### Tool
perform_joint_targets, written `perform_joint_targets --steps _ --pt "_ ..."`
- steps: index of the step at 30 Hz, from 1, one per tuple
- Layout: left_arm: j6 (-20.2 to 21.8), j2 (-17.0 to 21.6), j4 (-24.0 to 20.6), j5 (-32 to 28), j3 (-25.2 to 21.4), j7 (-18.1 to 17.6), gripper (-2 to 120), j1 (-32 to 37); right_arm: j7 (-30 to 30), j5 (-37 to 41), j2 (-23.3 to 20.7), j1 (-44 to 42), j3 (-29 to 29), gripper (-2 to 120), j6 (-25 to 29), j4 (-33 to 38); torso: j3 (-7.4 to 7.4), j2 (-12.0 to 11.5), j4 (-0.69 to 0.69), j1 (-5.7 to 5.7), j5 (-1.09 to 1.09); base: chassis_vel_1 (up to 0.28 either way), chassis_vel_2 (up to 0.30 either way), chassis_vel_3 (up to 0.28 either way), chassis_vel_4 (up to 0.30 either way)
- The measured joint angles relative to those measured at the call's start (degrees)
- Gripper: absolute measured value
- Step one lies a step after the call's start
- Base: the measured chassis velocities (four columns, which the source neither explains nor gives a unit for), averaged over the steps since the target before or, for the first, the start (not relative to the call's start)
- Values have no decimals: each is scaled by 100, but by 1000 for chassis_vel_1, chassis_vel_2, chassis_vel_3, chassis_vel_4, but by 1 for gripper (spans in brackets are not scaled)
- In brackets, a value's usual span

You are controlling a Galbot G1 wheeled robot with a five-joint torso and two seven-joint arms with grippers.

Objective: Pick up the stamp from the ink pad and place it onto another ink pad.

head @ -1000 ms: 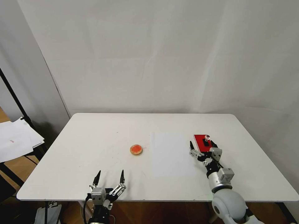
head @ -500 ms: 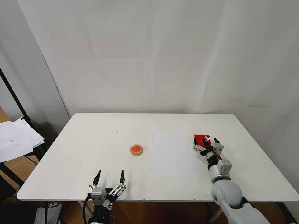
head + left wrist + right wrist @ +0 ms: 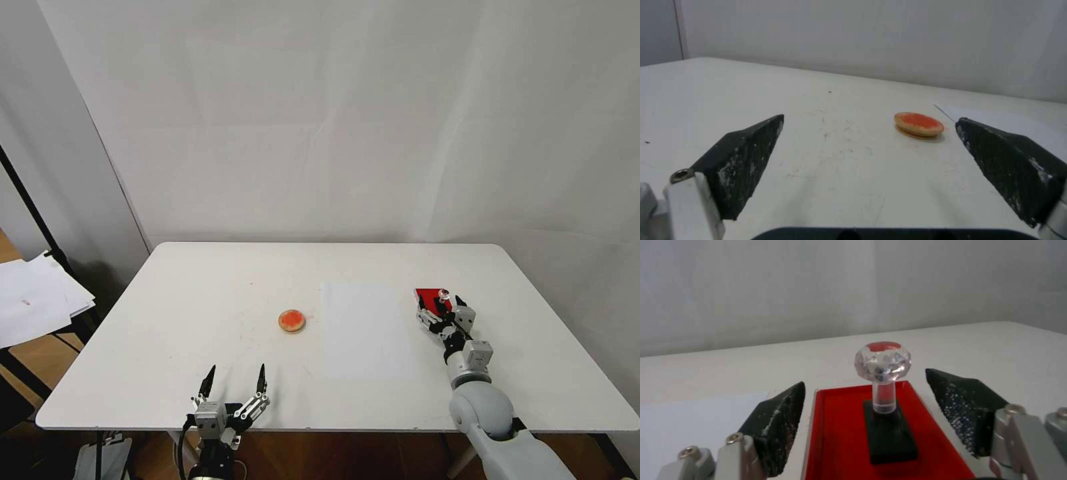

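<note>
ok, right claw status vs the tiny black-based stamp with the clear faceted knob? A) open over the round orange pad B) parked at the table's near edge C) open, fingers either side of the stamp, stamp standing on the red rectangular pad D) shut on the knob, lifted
C: the right claw is open, its fingers flanking the black-based, clear-knobbed stamp, which stands upright on the flat red rectangular ink pad, untouched.

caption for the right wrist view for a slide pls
Open right gripper flanks the stamp, which stands upright on the red ink pad.
</note>
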Motion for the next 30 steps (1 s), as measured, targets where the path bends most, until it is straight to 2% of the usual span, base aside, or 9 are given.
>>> perform_joint_targets --steps 5,7,11,12,15,18,22,27,30 --pt "0 0 0 0 0 0 102 0 13 -37 27 -3 0 49 2 3 0 0 0 0 0 0 0 0 0" --pt "0 0 0 0 0 0 102 0 14 -39 27 -5 -4 45 2 9 0 0 0 0 2 0 0 0 0" --pt "0 0 0 0 0 0 102 0 16 -39 14 -3 -13 26 1 20 0 0 0 0 3 0 0 0 0" --pt "0 0 0 0 0 0 102 0 16 -39 14 -3 -13 26 1 20 0 0 0 0 3 0 0 0 0" --pt "0 0 0 0 0 0 102 0 22 -18 -9 0 -13 14 -4 59 1 0 0 0 3 0 0 0 0" --pt "0 0 0 0 0 0 102 0 35 9 -25 -11 -10 8 -33 136 1 0 0 0 2 0 0 0 0" --pt "0 0 0 0 0 0 102 0 75 58 -53 -68 -1 9 -107 377 1 0 0 0 2 0 0 0 0" --pt "0 0 0 0 0 0 102 0 123 242 -165 -246 -74 9 -273 954 1 0 0 0 -1 0 0 0 0" --pt "0 0 0 0 0 0 102 0 90 414 -261 -390 -409 9 -355 1452 1 0 -1 0 0 0 0 0 0"
